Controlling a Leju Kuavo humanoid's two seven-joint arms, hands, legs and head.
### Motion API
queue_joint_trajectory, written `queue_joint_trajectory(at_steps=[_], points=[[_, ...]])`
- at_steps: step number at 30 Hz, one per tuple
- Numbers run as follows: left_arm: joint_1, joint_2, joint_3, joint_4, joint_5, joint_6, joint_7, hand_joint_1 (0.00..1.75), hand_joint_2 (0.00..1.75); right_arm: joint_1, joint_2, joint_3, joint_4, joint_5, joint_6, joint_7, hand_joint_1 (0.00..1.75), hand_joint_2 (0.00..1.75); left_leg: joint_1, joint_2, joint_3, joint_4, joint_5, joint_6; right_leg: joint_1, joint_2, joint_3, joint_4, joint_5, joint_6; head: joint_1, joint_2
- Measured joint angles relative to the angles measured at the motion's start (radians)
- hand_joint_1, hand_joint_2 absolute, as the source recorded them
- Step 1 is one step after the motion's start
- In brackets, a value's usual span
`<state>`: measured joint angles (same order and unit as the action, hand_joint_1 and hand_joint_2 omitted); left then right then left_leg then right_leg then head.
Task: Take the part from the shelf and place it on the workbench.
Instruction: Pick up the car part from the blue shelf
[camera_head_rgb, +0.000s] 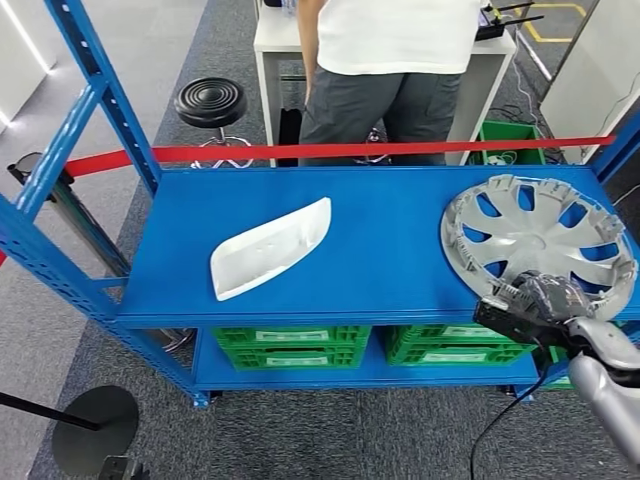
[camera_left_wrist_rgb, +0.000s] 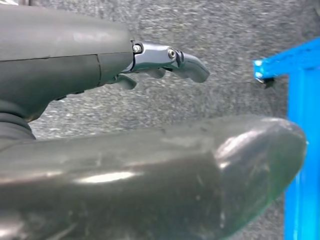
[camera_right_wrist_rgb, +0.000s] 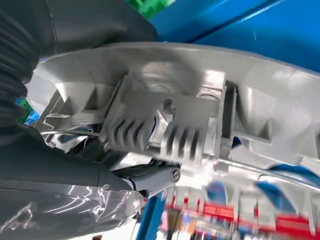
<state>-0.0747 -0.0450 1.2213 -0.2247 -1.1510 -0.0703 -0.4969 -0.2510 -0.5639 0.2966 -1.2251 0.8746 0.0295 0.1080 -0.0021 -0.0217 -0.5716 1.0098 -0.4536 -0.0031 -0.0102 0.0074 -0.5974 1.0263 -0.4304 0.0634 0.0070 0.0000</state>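
- The hubcap (camera_head_rgb: 537, 243) lies at 3 o'clock on the blue shelf (camera_head_rgb: 377, 240); the right hand (camera_head_rgb: 537, 300) grips its near rim.
- A rim-only hold may let it tilt and slip (thin ribbed plastic).
- The left hand (camera_left_wrist_rgb: 166, 57) hangs open, empty.

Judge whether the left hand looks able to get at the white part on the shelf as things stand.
Probably yes: the white part lies alone on the shelf near its front edge, and the left hand holds nothing.
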Motion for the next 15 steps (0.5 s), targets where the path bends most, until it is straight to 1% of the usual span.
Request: queue_joint_trajectory(at_steps=[2, 3, 4, 5, 6, 7, 8, 9, 10, 11, 14, 15], points=[[0.003, -0.001, 0.0, 0.0, 0.003, -0.006, -0.032, 0.0, 0.0, 0.046, 0.019, -0.024, -0.042, 0.014, -0.075, -0.009, 1.75, 1.75, 0.002, 0.0, -0.001, -0.002, 0.0, -0.012, -0.001, 0.0, -0.003, -0.003, 0.004, -0.01, 0.0, 0.0], [0.004, -0.002, 0.0, 0.0, 0.004, -0.008, -0.045, 0.0, 0.0, 0.07, 0.033, -0.038, -0.067, 0.021, -0.114, -0.016, 1.75, 1.75, 0.002, 0.002, -0.005, 0.007, -0.01, -0.019, -0.003, -0.001, -0.003, -0.006, 0.005, -0.016, -0.002, 0.0], [0.005, -0.003, 0.0, 0.0, 0.006, -0.01, -0.053, 0.0, 0.0, 0.094, 0.048, -0.053, -0.094, 0.028, -0.155, -0.026, 1.75, 1.75, 0.002, 0.003, -0.018, 0.034, -0.029, -0.025, -0.005, -0.002, -0.002, -0.009, 0.007, -0.021, -0.004, 0.0], [0.006, -0.004, 0.001, 0.0, 0.007, -0.011, -0.059, 0.0, 0.0, 0.119, 0.068, -0.069, -0.122, 0.034, -0.198, -0.038, 1.75, 1.75, 0.003, 0.006, -0.043, 0.083, -0.059, -0.03, -0.006, -0.004, -0.002, -0.01, 0.007, -0.024, -0.007, 0.0], [0.007, -0.005, 0.002, 0.0, 0.008, -0.011, -0.062, 0.0, 0.0, 0.145, 0.09, -0.084, -0.152, 0.04, -0.24, -0.052, 1.75, 1.75, 0.003, 0.007, -0.077, 0.152, -0.093, -0.034, -0.006, -0.006, -0.002, -0.01, 0.006, -0.027, -0.01, 0.0], [0.009, -0.006, 0.002, 0.0, 0.008, -0.012, -0.063, 0.0, 0.0, 0.17, 0.113, -0.096, -0.178, 0.043, -0.275, -0.063, 1.75, 1.75, 0.004, 0.008, -0.111, 0.22, -0.12, -0.037, -0.006, -0.007, -0.002, -0.01, 0.005, -0.028, -0.011, 0.0], [0.011, -0.006, 0.003, 0.0, 0.009, -0.011, -0.064, 0.0, 0.0, 0.193, 0.134, -0.105, -0.201, 0.046, -0.3, -0.072, 1.75, 1.75, 0.004, 0.008, -0.137, 0.269, -0.132, -0.038, -0.006, -0.007, -0.002, -0.01, 0.005, -0.029, -0.011, 0.0], [0.014, -0.007, 0.003, 0.0, 0.009, -0.011, -0.064, 0.0, 0.0, 0.208, 0.149, -0.11, -0.217, 0.049, -0.313, -0.078, 1.75, 1.75, 0.004, 0.008, -0.153, 0.295, -0.134, -0.039, -0.006, -0.008, -0.001, -0.01, 0.004, -0.029, -0.011, 0.0], [0.015, -0.007, 0.003, 0.0, 0.009, -0.011, -0.064, 0.0, 0.0, 0.218, 0.158, -0.111, -0.226, 0.05, -0.319, -0.08, 1.75, 1.75, 0.004, 0.008, -0.157, 0.301, -0.129, -0.04, -0.006, -0.008, -0.001, -0.01, 0.004, -0.03, -0.012, 0.0], [0.015, -0.007, 0.003, 0.0, 0.009, -0.011, -0.064, 0.0, 0.0, 0.222, 0.162, -0.112, -0.23, 0.05, -0.32, -0.08, 1.75, 1.75, 0.004, 0.008, -0.157, 0.299, -0.124, -0.04, -0.006, -0.008, -0.001, -0.01, 0.004, -0.03, -0.012, 0.0], [0.015, -0.007, 0.003, 0.0, 0.009, -0.011, -0.064, 0.0, 0.0, 0.223, 0.163, -0.112, -0.231, 0.05, -0.321, -0.081, 1.75, 1.75, 0.004, 0.008, -0.156, 0.296, -0.121, -0.04, -0.006, -0.008, -0.001, -0.01, 0.004, -0.03, -0.012, 0.0], [0.016, -0.007, 0.003, 0.0, 0.009, -0.011, -0.064, 0.0, 0.0, 0.229, 0.168, -0.115, -0.237, 0.05, -0.321, -0.082, 1.75, 1.75, 0.004, 0.008, -0.144, 0.268, -0.101, -0.039, -0.006, -0.008, -0.001, -0.01, 0.003, -0.029, -0.012, 0.0]])
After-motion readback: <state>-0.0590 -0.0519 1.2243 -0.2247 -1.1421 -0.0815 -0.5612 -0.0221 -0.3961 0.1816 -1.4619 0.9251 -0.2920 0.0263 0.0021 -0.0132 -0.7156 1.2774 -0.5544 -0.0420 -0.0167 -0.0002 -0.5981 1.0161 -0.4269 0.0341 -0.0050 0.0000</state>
